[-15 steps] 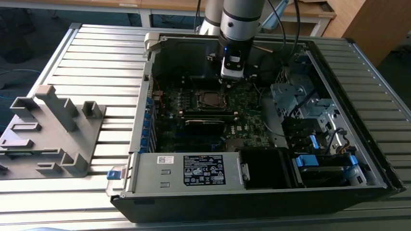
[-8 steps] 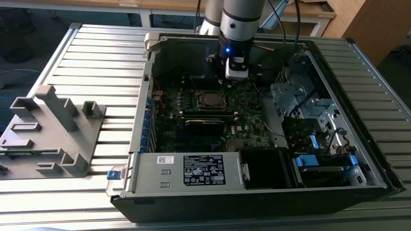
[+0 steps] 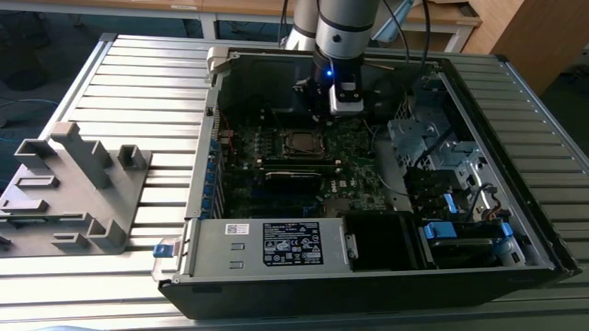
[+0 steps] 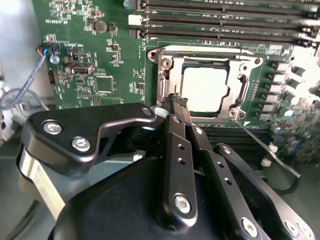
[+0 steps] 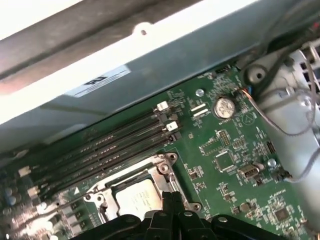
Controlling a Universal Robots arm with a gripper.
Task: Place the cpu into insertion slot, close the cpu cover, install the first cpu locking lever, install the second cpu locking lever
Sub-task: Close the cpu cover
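Your gripper (image 4: 179,102) has its jaws together; the fingertips (image 5: 171,198) meet in a narrow point with nothing held between them. In both wrist views that point sits right at the rim of the cpu cover (image 4: 200,54); you cannot tell whether it touches the metal. The cpu (image 4: 207,89) lies flat in its socket, its pale top showing through the square opening of the cover, which lies down around it. A thin metal lever (image 4: 265,147) runs out from one corner of the socket and stands clear of the frame. The memory slots (image 5: 110,145) run alongside the socket; a coin battery (image 5: 224,106) sits farther off on the green motherboard (image 4: 100,60).

In the exterior view your arm (image 3: 345,27) comes down from the top middle of the frame, nearly upright; its wrist is inside the open computer case (image 3: 368,296), with the gripper over the upper middle of the board, just above the socket in the picture. A grey fixture (image 3: 74,193) stands on the slatted table (image 3: 138,76) at the exterior view's left, well apart from the case.
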